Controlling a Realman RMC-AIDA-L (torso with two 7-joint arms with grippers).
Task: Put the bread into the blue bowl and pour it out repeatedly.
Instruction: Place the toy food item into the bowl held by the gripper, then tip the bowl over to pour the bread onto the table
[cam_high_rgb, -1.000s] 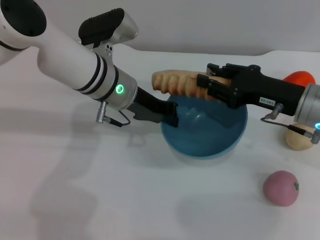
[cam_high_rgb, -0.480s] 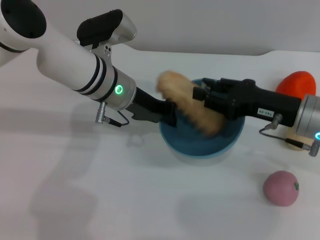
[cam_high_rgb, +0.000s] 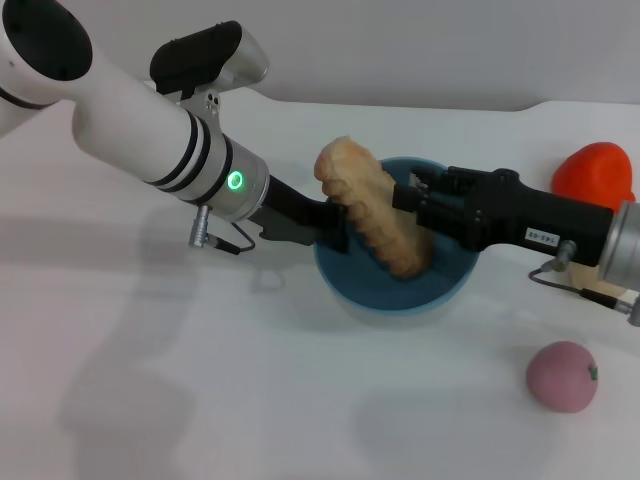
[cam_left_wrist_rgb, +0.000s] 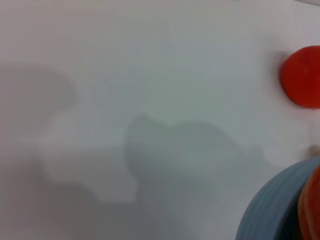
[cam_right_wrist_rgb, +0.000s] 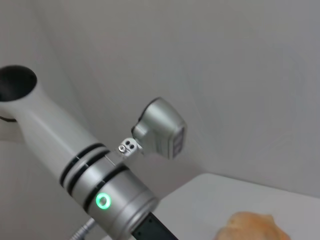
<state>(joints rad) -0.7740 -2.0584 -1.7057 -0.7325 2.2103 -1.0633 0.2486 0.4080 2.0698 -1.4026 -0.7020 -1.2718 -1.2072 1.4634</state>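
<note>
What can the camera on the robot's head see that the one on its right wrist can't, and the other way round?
Only the head view shows the blue bowl, the right gripper beside the bread, the left gripper at the bowl's rim, a pink ball and a red toy. The right wrist view shows much more of the wall behind the left arm. Both show the bread and the left arm with its green light.
</note>
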